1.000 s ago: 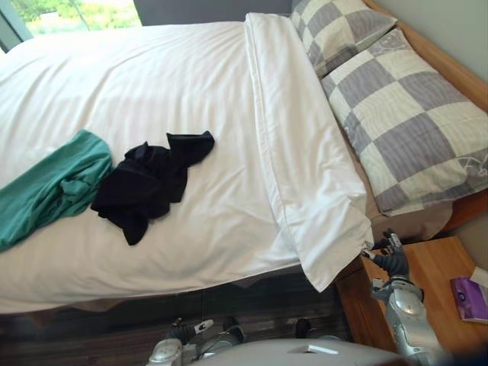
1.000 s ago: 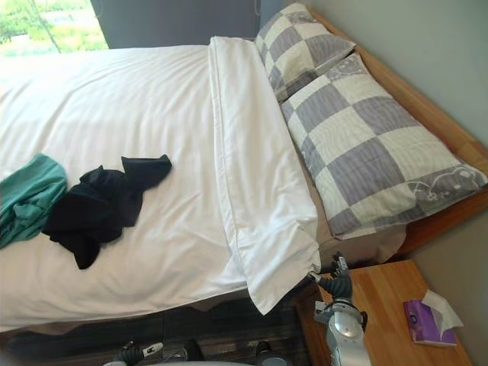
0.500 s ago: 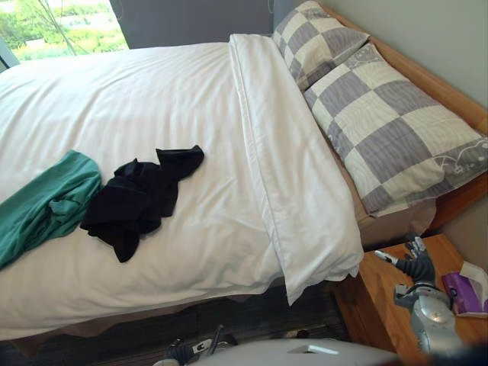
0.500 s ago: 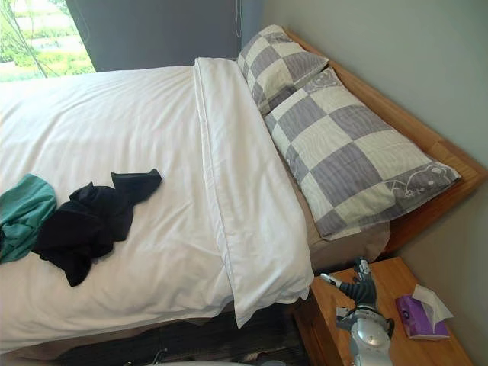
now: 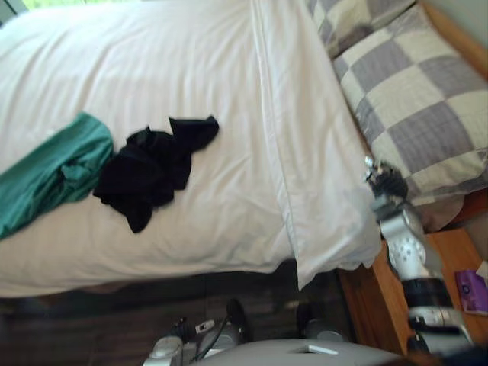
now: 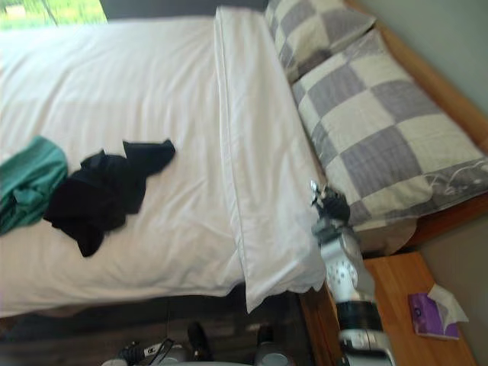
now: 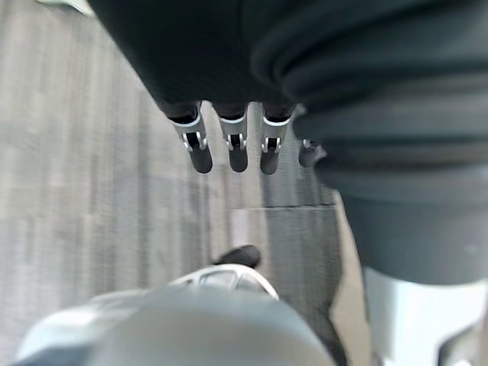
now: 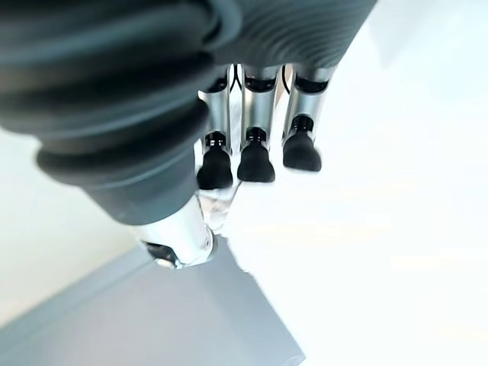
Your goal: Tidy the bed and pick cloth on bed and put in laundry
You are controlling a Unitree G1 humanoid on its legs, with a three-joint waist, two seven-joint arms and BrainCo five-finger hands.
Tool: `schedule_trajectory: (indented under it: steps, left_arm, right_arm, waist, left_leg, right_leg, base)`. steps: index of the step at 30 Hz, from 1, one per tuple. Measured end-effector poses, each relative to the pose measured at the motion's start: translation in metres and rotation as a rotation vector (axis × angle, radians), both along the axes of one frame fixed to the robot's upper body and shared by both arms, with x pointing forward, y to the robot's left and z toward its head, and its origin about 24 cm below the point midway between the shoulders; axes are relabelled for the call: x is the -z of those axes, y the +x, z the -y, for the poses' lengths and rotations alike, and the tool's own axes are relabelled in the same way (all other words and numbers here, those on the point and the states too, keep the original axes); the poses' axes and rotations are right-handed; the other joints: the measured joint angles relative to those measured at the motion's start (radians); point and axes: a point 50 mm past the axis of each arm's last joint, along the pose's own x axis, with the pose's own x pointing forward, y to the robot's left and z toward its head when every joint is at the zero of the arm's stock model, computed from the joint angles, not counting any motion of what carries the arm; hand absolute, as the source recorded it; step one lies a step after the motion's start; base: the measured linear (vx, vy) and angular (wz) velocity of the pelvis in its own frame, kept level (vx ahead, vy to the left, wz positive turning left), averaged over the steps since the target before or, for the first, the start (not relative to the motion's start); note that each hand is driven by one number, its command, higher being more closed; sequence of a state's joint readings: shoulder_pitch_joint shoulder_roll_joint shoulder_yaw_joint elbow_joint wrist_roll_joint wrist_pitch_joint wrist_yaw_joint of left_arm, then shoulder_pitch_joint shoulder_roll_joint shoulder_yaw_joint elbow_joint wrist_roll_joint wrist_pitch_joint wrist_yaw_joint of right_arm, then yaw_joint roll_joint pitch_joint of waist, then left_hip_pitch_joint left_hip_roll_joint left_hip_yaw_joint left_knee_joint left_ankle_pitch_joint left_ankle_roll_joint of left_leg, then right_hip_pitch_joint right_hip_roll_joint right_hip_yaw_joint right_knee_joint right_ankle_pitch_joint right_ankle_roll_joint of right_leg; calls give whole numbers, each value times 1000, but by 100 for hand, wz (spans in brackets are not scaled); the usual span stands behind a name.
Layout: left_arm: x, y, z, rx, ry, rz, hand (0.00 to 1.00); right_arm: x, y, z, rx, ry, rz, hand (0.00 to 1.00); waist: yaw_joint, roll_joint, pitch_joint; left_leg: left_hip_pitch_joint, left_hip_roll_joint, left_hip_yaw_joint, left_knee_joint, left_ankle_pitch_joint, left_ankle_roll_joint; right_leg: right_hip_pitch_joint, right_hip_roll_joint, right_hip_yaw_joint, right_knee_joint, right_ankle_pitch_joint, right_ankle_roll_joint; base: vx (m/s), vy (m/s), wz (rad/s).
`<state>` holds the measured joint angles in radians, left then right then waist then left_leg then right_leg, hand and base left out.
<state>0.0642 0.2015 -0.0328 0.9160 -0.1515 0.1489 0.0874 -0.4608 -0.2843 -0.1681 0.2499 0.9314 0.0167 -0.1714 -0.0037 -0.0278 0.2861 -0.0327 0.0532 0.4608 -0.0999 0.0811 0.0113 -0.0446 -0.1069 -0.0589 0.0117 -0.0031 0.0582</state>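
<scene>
The left hand (image 7: 229, 149) hangs over the floor, its fingers straight and empty, so it has taken up nothing yet. On the bed's left side lie the task's things: one green cloth (image 5: 53, 171), bunched, and just beside it, touching its edge, one black cloth (image 5: 149, 171), crumpled. Both rest on the white duvet (image 5: 191, 69) and neither is in a hand, so the picking and the trip to the laundry look wholly undone. That makes two cloths to clear.

The tidying half looks further on. The duvet lies fairly flat across the bed, with a few creases round the cloths, and its one folded band (image 5: 305, 137) runs straight down below the pillows, its near corner hanging over the bed's edge. The right hand (image 6: 329, 204) is raised at that corner, between the band and the near pillow (image 6: 389, 130). Its fingers (image 8: 255, 162) are nearly closed over white fabric; I cannot tell whether they grip it. I judge that it is at work on the bedding, not the cloths.

There are two checked pillows, the near one and a far pillow (image 6: 313, 30), set end to end along the wooden headboard (image 6: 457, 107). At far right stands one small wooden desk (image 6: 393, 293) with one purple tissue pack (image 6: 427, 314) on it, well apart from the cloths
</scene>
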Motion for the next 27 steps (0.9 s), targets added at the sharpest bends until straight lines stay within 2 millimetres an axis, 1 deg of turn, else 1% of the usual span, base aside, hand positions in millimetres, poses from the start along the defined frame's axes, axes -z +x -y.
schedule_trajectory:
  steps: [1, 2, 3, 4, 5, 6, 7, 8, 10, 11, 14, 15, 16, 17, 19, 20, 22, 23, 25, 27]
  left_arm:
    - [-3, 9, 0, -1, 0, 28, 0]
    - [-9, 22, 2, -2, -8, 74, 0]
    - [-12, 31, 3, 3, -12, 99, 0]
    - [-14, 35, 5, 2, -17, 117, 0]
    - [-17, 40, 6, 6, -19, 139, 0]
    - [-18, 44, 8, 7, -22, 150, 0]
    - [-19, 47, 9, 0, -28, 159, 0]
    - [-20, 52, 13, -18, -35, 176, 0]
    - [-23, 61, 19, -9, -45, 200, 0]
    - [-25, 67, 23, 13, -41, 218, 0]
    - [-31, 81, 32, 2, -77, 262, 0]
    - [-33, 87, 37, 22, -81, 272, 0]
    - [-36, 93, 44, 40, -92, 293, 0]
    - [-36, 94, 45, 37, -98, 297, 0]
    - [-38, 99, 55, 26, -132, 318, 0]
    - [-38, 100, 57, 25, -138, 322, 0]
    - [-37, 99, 60, 17, -146, 323, 0]
    - [-37, 99, 63, 14, -153, 324, 0]
    - [-38, 101, 70, 7, -173, 341, 0]
    - [-38, 102, 79, -52, -217, 348, 0]
  right_arm:
    - [-15, 6, 1, 9, 31, 50, 100]
    - [-40, 13, 4, 21, 79, 135, 100]
    - [-58, 16, 5, 21, 112, 198, 100]
    - [-69, 18, 5, 18, 131, 233, 100]
    - [-86, 19, 8, 22, 154, 278, 100]
    - [-98, 19, 12, 33, 164, 314, 100]
    - [-105, 20, 15, 40, 171, 334, 100]
    - [-114, 20, 23, 60, 191, 358, 100]
    - [-122, 18, 33, 84, 237, 389, 100]
    - [-124, 18, 38, 98, 286, 407, 100]
    - [-121, 19, 47, 131, 397, 436, 100]
    - [-117, 20, 52, 148, 437, 444, 100]
    - [-111, 20, 58, 173, 479, 452, 100]
    - [-109, 21, 59, 180, 485, 452, 100]
    - [-99, 21, 64, 199, 511, 475, 100]
    - [-97, 20, 64, 197, 508, 494, 100]
    - [-92, 16, 58, 164, 505, 566, 100]
    - [-88, 13, 52, 139, 514, 609, 100]
    - [-76, 7, 42, 108, 522, 658, 100]
    - [-59, 0, 21, 53, 548, 694, 100]
  waist:
    - [4, -1, 23]
    - [17, 0, 56]
    - [23, 1, 77]
    - [24, 3, 86]
    - [25, 9, 103]
    - [27, 17, 108]
    - [27, 26, 113]
    - [27, 39, 121]
    - [32, 59, 133]
    - [33, 71, 140]
    - [37, 92, 151]
    - [42, 102, 157]
    - [47, 120, 166]
    - [47, 123, 167]
    - [48, 148, 180]
    - [47, 153, 182]
    - [48, 153, 182]
    - [45, 153, 181]
    - [46, 152, 181]
    - [43, 143, 180]
  left_leg:
    - [-14, 0, -4, 1, 7, 2]
    - [-33, 0, -5, 2, 14, 7]
    - [-50, -1, -7, 2, 19, 9]
    - [-65, -2, -9, 2, 23, 12]
    - [-87, -4, -13, 2, 27, 15]
    - [-109, -6, -20, 2, 30, 18]
    - [-124, -8, -27, 2, 32, 20]
    - [-146, -11, -33, 2, 36, 23]
    - [-172, -14, -39, 2, 41, 27]
    - [-191, -16, -46, 2, 44, 28]
    - [-235, -19, -59, 2, 54, 28]
    - [-250, -20, -61, 2, 58, 29]
    - [-268, -21, -66, 2, 63, 29]
    - [-272, -22, -67, 2, 64, 29]
    - [-298, -23, -71, 2, 70, 24]
    - [-307, -23, -71, 2, 70, 23]
    - [-325, -19, -60, 2, 72, 20]
    - [-336, -16, -56, 2, 72, 19]
    - [-346, -8, -44, 2, 69, 15]
    - [-352, 1, -23, 2, 63, 6]
  right_leg:
    - [-12, 0, -4, 0, 5, -1]
    - [-29, -1, -7, 0, 11, -2]
    - [-44, -1, -10, 1, 14, -2]
    - [-57, -2, -11, 1, 18, 0]
    - [-76, -3, -14, 2, 21, 0]
    - [-97, -4, -16, 2, 24, 1]
    - [-110, -6, -20, 4, 25, 0]
    - [-128, -9, -27, 6, 25, 0]
    - [-154, -13, -35, 10, 27, 1]
    - [-171, -14, -39, 11, 27, 1]
    - [-213, -16, -45, 15, 31, 2]
    - [-227, -17, -47, 15, 33, 1]
    - [-243, -18, -50, 15, 34, 1]
    - [-247, -19, -51, 15, 34, 1]
    - [-272, -21, -53, 18, 35, 1]
    - [-285, -21, -52, 22, 36, 1]
    - [-312, -21, -38, 27, 36, 1]
    - [-329, -22, -36, 33, 35, 2]
    - [-347, -17, -34, 41, 34, 0]
    - [-374, -11, -15, 64, 25, -1]
  base:
    - [-58, 22, 19]
    - [-47, 22, 16]
    - [-38, 22, 14]
    - [-12, 22, 15]
    - [2, 17, 15]
    - [24, 23, 16]
    - [30, 27, 19]
    - [41, 35, 19]
    - [37, 29, 16]
    - [37, 20, 11]
    - [45, 24, 11]
    - [51, 32, 13]
    - [38, 29, 9]
    - [36, 33, 10]
    - [23, 31, 5]
    - [29, 28, -8]
    - [34, 25, -15]
    - [33, 22, -12]
    - [31, 15, -12]
    - [37, 6, -24]
